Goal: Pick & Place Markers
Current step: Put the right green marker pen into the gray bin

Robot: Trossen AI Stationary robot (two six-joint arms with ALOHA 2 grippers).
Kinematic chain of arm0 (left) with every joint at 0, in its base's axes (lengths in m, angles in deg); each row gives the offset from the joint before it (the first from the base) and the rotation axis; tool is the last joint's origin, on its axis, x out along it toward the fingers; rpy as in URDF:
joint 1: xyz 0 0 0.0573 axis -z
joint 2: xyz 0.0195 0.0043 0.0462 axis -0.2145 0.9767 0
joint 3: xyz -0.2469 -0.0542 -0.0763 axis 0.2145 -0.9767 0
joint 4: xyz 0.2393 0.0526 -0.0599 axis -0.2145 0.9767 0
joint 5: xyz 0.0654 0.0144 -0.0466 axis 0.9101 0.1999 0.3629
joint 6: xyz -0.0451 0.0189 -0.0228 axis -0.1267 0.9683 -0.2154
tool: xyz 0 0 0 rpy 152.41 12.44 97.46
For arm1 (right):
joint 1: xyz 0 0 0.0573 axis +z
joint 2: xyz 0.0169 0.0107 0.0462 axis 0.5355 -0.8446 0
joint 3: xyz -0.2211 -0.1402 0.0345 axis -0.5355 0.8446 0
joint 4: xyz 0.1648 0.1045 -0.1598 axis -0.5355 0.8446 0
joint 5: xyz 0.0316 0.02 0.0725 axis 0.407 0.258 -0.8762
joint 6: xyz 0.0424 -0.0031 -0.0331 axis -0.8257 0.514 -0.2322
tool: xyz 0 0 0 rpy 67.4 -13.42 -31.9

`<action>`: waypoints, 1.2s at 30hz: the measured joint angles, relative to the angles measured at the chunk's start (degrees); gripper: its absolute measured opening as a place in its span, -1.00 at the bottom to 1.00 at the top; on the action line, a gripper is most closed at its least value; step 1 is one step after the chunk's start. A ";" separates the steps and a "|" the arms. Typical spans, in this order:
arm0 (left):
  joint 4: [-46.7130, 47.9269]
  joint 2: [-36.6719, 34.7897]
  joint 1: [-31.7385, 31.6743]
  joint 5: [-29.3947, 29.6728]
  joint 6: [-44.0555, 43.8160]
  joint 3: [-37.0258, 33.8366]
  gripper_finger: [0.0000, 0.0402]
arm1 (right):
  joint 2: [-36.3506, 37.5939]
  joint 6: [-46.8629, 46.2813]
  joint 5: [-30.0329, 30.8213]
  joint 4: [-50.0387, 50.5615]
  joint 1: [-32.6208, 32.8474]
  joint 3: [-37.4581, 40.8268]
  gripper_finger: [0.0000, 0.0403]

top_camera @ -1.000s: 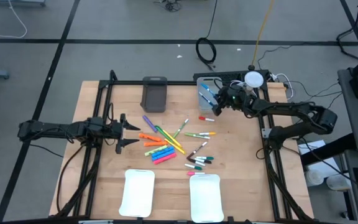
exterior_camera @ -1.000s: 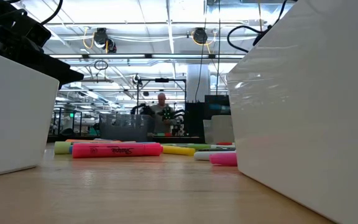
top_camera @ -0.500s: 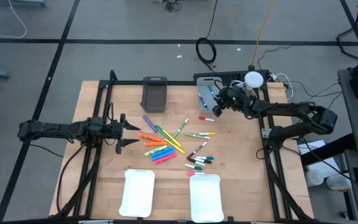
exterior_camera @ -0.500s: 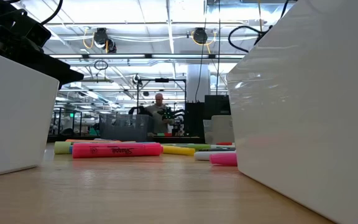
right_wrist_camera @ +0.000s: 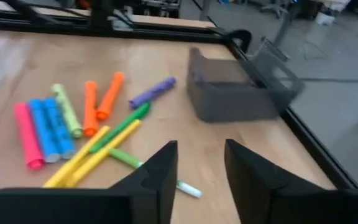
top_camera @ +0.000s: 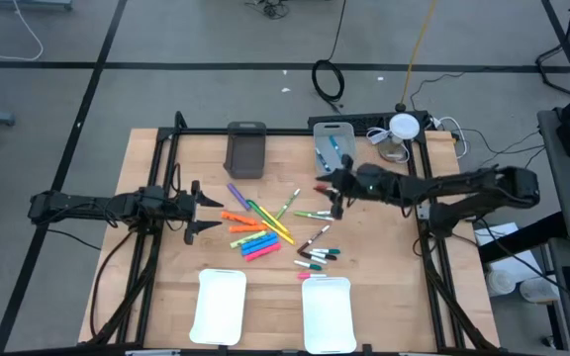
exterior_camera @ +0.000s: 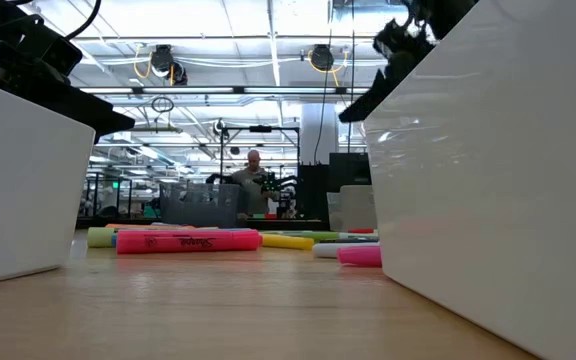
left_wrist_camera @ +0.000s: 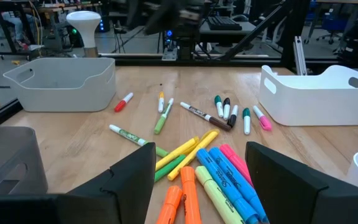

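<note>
The markers (top_camera: pixel 262 225) lie scattered flat on the wooden table's middle: chunky orange, blue, pink, yellow, green and purple ones, with thin white-barrelled ones to their right. The left wrist view shows the markers (left_wrist_camera: pixel 207 163) close ahead, the right wrist view shows the markers (right_wrist_camera: pixel 73 124) from the other side. My left gripper (top_camera: pixel 201 210) hovers open at the pile's left edge. My right gripper (top_camera: pixel 331 194) is open over the thin markers at the pile's far right, its fingers (right_wrist_camera: pixel 156 180) pointing toward the table's left. A few blue markers lie in the light grey bin (top_camera: pixel 332 132).
A dark grey bin (top_camera: pixel 246 148) stands at the far edge, left of the light grey bin. Two white trays (top_camera: pixel 219 307) (top_camera: pixel 327 314) sit at the near edge and fill the low view's sides. A person stands far off in the room behind.
My right gripper has left the light grey bin at the far right and swung toward the table's middle and near side, rising over the thin markers by the red-capped one. My left arm has kept still.
</note>
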 joint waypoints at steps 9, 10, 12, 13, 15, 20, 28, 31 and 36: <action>0.00 0.01 -0.01 0.00 0.00 0.00 0.25 | -1.64 -0.63 0.99 5.76 5.64 -3.13 -0.08; 0.00 0.00 0.00 0.02 0.00 0.00 0.25 | -2.10 -1.14 1.03 5.43 5.56 -3.13 -0.08; 0.00 0.01 -0.01 0.00 0.00 0.00 0.25 | -3.44 -1.88 1.07 5.16 5.44 -3.20 -0.09; 0.00 -0.01 0.01 0.01 0.00 0.00 0.25 | -4.25 -1.96 1.08 5.48 5.46 -3.20 -0.10; 0.02 0.01 0.01 -0.01 0.00 0.00 0.25 | -6.17 -1.88 0.98 5.34 5.46 -3.17 -0.11; 0.00 0.00 0.01 0.01 0.00 0.00 0.25 | -11.96 -2.03 0.88 4.82 5.50 -3.17 -0.12; 0.02 0.01 -0.01 0.00 0.00 0.00 0.25 | -19.37 -5.03 0.75 3.76 5.50 -3.11 -0.12; 0.02 0.01 0.00 -0.01 0.00 0.00 0.25 | -20.63 -5.50 0.72 4.16 5.50 -3.11 -0.12; 0.00 -0.01 0.01 0.01 0.00 0.00 0.25 | -22.86 -5.53 0.65 4.64 5.50 -3.12 -0.12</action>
